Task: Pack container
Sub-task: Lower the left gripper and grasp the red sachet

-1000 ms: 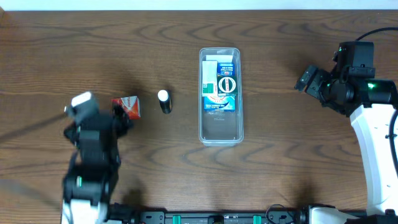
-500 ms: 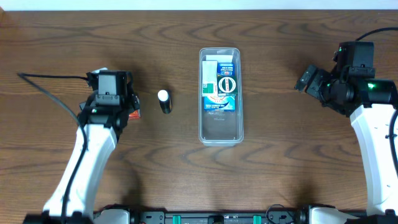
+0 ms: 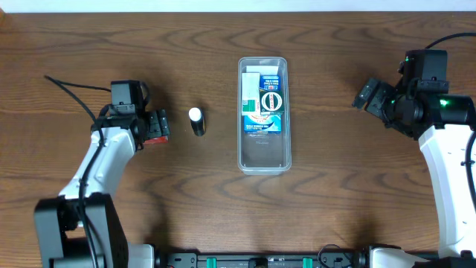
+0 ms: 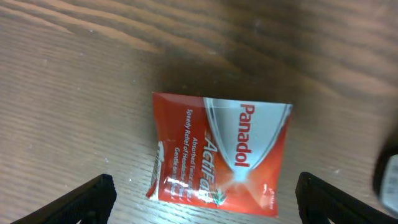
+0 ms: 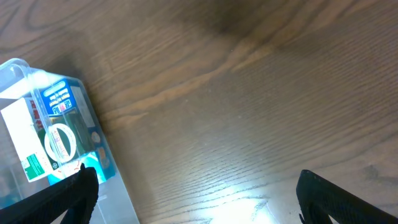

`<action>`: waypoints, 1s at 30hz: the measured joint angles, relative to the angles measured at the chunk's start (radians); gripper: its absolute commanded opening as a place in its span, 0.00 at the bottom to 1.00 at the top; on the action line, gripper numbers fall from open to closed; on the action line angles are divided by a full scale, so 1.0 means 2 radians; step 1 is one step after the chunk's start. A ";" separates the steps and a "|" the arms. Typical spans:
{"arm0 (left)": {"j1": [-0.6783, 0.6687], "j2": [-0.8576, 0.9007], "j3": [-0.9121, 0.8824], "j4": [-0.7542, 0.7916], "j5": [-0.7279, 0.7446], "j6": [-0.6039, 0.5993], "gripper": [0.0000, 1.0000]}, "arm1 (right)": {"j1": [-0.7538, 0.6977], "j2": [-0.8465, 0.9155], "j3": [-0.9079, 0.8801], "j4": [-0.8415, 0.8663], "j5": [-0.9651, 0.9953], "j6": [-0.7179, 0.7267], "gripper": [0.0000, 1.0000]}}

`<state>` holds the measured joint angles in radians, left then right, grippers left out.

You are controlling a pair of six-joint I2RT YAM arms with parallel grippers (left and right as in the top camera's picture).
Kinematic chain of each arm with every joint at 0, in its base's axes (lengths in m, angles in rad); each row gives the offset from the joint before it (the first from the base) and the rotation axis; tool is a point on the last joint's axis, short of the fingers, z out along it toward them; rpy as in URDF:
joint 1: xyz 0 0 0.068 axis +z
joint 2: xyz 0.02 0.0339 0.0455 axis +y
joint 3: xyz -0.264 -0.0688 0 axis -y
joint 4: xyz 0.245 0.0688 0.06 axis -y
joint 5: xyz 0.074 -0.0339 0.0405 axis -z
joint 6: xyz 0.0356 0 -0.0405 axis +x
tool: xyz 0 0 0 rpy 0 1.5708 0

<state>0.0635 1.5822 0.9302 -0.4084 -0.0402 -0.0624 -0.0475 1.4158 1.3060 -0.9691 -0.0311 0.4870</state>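
The clear plastic container point(image 3: 262, 152) stands at the table's middle, with a blue and green box point(image 3: 263, 108) inside its far half. It also shows at the left of the right wrist view point(image 5: 37, 134). A red Panadol packet point(image 4: 221, 152) lies flat on the wood, partly hidden under my left gripper point(image 3: 154, 126) in the overhead view. In the left wrist view my left gripper point(image 4: 202, 199) is open, its fingers either side of the packet's near edge, just above it. My right gripper point(image 3: 366, 95) is open and empty, far right of the container.
A small dark bottle with a white cap point(image 3: 196, 120) lies between the packet and the container. The left arm's cable point(image 3: 71, 87) trails over the table at the left.
My left arm has come down over the red packet. The right arm, container and bottle have not moved.
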 measured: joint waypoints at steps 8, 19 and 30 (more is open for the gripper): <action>0.001 0.046 0.000 0.027 0.010 0.056 0.86 | 0.000 0.000 0.000 0.000 0.000 0.000 0.99; 0.000 0.088 0.003 0.038 0.013 0.068 0.87 | 0.000 0.000 0.000 0.000 0.000 0.000 0.99; 0.000 0.070 0.005 0.024 0.014 0.040 0.87 | 0.000 0.000 0.000 0.000 0.000 0.000 0.99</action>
<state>0.0643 1.7218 0.9409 -0.3599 -0.0120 0.0181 -0.0475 1.4158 1.3060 -0.9691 -0.0311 0.4870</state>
